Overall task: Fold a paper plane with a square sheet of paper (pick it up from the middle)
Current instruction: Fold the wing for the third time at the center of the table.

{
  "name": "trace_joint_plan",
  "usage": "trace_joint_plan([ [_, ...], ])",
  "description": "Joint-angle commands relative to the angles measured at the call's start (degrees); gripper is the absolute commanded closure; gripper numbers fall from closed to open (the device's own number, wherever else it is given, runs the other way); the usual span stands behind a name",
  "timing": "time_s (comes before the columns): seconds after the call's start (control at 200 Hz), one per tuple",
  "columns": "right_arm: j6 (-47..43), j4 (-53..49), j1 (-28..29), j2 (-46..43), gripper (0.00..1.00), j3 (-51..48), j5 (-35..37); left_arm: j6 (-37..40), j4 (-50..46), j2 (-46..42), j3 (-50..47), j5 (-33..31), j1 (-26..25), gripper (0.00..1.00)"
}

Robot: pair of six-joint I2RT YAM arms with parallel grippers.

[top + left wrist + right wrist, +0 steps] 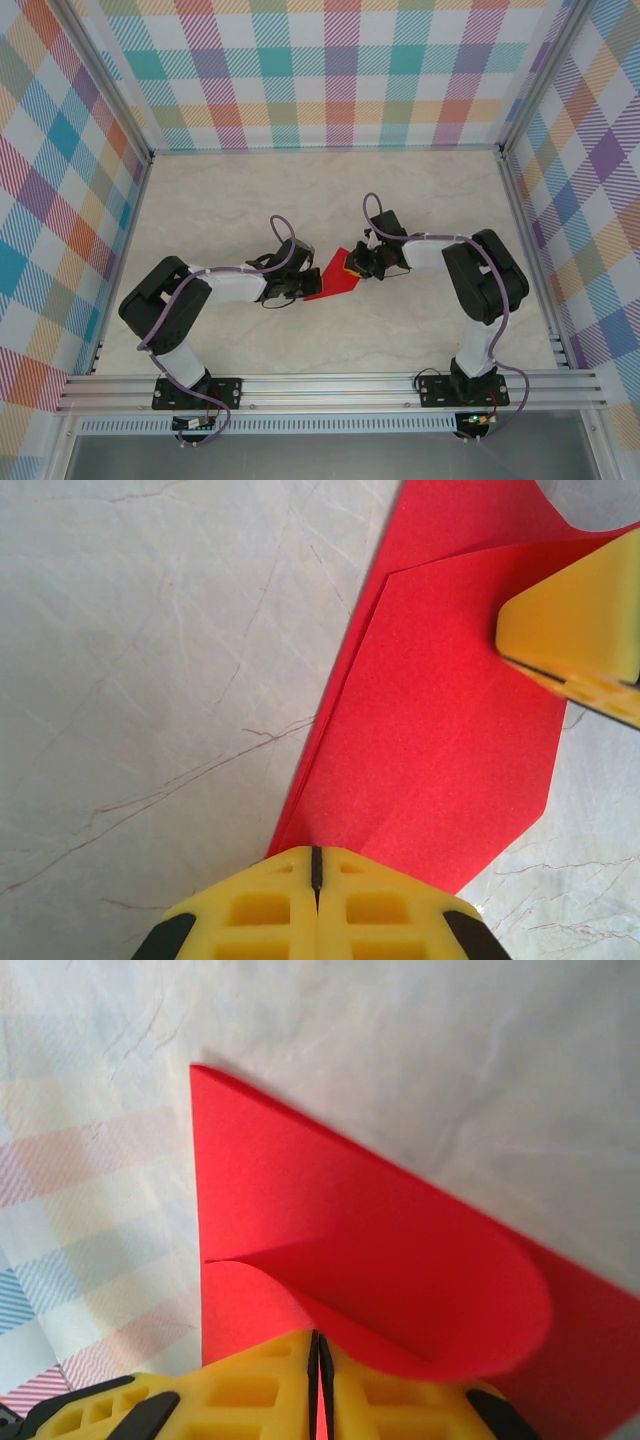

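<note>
The red sheet of paper (335,283) lies partly folded in the middle of the table, between my two grippers. In the left wrist view the paper (440,730) shows layered edges along its left side. My left gripper (316,865) is shut, and its tip rests on the paper's near corner. My right gripper (319,1345) is slightly open at a flap of the paper (350,1220), which curls up and over in a loop. One yellow right finger (580,620) sits over the sheet's far end. From above, the left gripper (303,287) and right gripper (357,266) face each other across the sheet.
The pale marble table (330,190) is boxed in by checked walls (330,70) at the back and both sides. An aluminium rail (330,390) with both arm bases runs along the near edge.
</note>
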Motion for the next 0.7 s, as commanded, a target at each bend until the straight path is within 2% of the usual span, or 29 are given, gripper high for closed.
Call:
trace_joint_plan([
  [0.0, -1.81, -4.51, -2.51, 0.22, 0.87, 0.61, 8.49, 0.48, -6.70, 2.28, -0.50, -2.50, 0.55, 1.00],
  [0.34, -5.84, -8.49, -5.62, 0.22, 0.87, 4.67, 10.75, 0.78, -6.70, 2.91, -0.04, -1.57, 0.54, 1.00],
  [0.475, -5.35, -7.08, -5.54, -4.68, 0.87, 3.49, 8.52, 0.88, -6.70, 2.77, 0.12, -1.25, 0.55, 1.00],
  [0.595, -3.76, -1.51, -3.56, -11.29, 0.86, -1.15, 5.41, 0.84, -6.44, 2.58, -0.04, -1.12, 0.54, 1.00],
  [0.695, -3.68, -1.28, -0.34, -12.19, 0.86, -1.76, 3.98, 0.83, -6.26, 2.65, 0.20, -0.96, 0.54, 1.00],
])
